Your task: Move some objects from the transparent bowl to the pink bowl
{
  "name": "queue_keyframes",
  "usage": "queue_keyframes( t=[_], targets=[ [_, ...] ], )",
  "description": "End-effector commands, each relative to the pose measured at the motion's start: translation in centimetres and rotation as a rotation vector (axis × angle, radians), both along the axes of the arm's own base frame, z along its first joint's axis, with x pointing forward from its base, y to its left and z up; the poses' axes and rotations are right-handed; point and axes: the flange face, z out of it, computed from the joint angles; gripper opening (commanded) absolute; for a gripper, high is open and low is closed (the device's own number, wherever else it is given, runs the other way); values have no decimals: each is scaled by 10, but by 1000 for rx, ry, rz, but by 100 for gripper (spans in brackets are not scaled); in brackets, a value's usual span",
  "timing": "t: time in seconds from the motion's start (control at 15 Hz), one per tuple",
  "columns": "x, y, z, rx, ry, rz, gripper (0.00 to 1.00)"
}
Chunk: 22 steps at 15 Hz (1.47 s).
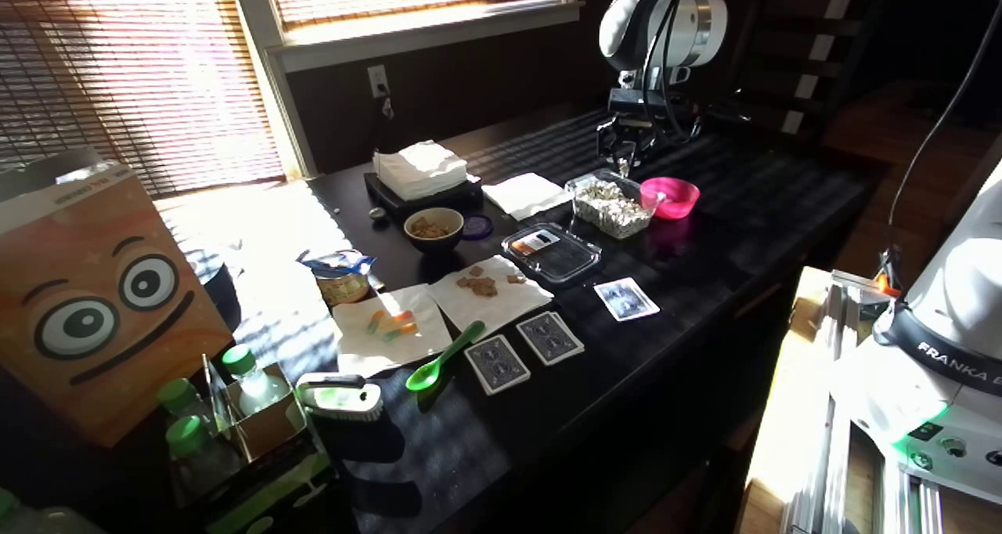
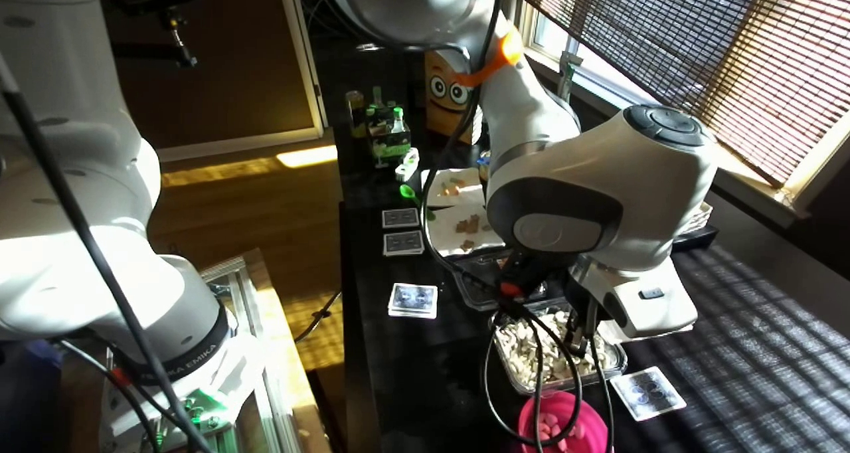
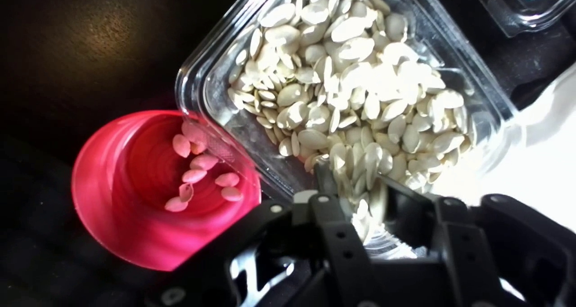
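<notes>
Gripper (image 3: 362,186) hung over pale seeds (image 3: 351,95) in the clear rectangular bowl (image 3: 191,84), jaws partly apart; couldn't tell if pinching. Round pink bowl (image 3: 101,185) sat close, wrist-view left, for short hops, I figured.

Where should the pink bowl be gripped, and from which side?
I'd pinch the pink bowl by its rim, on the side away from the transparent tub, probably from straight above: the bowl opens upward, its wall looks thin, and the tub's edge overlaps the opposite rim in the wrist view.
</notes>
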Motion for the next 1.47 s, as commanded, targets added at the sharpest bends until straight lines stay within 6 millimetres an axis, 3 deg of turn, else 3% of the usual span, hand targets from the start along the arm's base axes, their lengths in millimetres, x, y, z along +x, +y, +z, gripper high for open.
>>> queue_keyframes(
  t=[0.0, 0.47, 1.07, 1.13, 1.2, 1.4],
  targets=[
    [-12, -17, 9, -14, 10, -10, 6],
    [-55, -64, 2, -21, 15, -80, 6],
    [-67, -72, -12, 4, -6, -28, 6],
    [-67, -72, -13, 7, -4, -27, 48],
    [-67, -72, -13, 9, -3, -23, 50],
    [-69, -71, -14, 10, 0, -21, 69]
  ],
)
